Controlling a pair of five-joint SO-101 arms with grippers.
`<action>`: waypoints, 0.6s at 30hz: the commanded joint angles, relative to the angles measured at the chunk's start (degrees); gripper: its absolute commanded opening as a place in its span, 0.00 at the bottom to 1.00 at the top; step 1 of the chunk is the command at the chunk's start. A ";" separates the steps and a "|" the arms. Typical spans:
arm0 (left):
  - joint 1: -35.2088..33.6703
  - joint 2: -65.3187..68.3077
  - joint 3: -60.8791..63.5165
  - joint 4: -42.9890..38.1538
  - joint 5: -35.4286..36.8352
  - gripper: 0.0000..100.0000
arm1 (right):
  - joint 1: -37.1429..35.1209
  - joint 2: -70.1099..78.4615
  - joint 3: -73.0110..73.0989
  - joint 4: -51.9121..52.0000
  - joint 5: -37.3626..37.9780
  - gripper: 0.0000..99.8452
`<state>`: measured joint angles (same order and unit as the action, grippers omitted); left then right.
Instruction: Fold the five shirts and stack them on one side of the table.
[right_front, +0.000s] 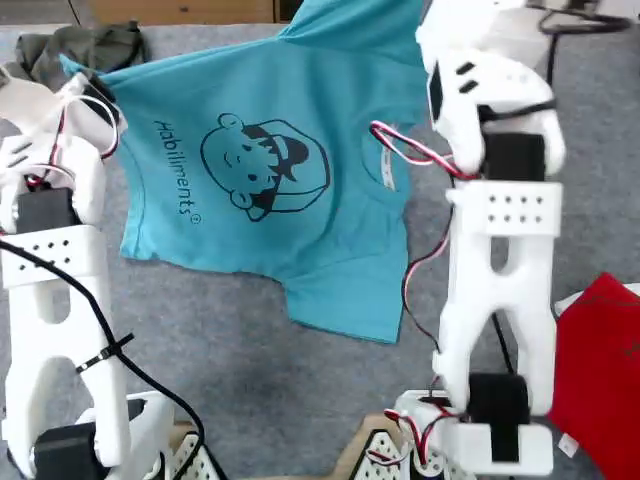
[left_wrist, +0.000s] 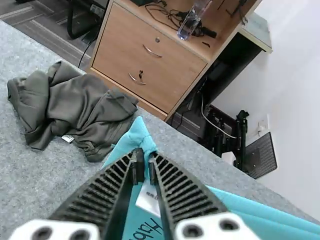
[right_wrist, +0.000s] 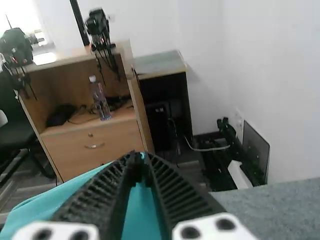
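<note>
Folding looks barely begun, with no finished stack to be seen. At the centre of the grey felt-covered table (right_front: 230, 400) is a teal cotton T-shirt with a dark cartoon-face print (right_front: 250, 220), its far side held up off the table by both grippers. Its long axis runs from 9 to 3 o'clock, with the neckline toward 3, the hem toward 9 and one sleeve pointing to 6. The left gripper (left_wrist: 142, 161) is clamped tight on the shirt's corner near 10 o'clock. The right gripper (right_wrist: 140, 161) is pinched closed on teal fabric near 1. A crumpled olive-green shirt (right_front: 80, 45) lies unfolded at 11. A red cloth (right_front: 600, 370) sits at 4; whether it is folded, I cannot tell.
</note>
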<state>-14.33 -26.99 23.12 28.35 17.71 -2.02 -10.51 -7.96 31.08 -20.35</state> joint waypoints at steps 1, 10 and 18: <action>-1.14 -0.04 2.64 -3.96 -0.35 0.02 | 0.48 1.45 -0.31 -3.43 0.62 0.01; -3.78 8.75 0.44 -5.01 -2.81 0.02 | 0.75 2.15 -2.15 -3.08 0.70 0.01; -6.77 9.71 -4.13 -1.76 -2.99 0.02 | 0.66 1.71 -3.38 6.33 0.62 0.01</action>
<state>-20.40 -15.56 23.38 24.84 15.16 -1.76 -8.22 -8.13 33.27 -20.26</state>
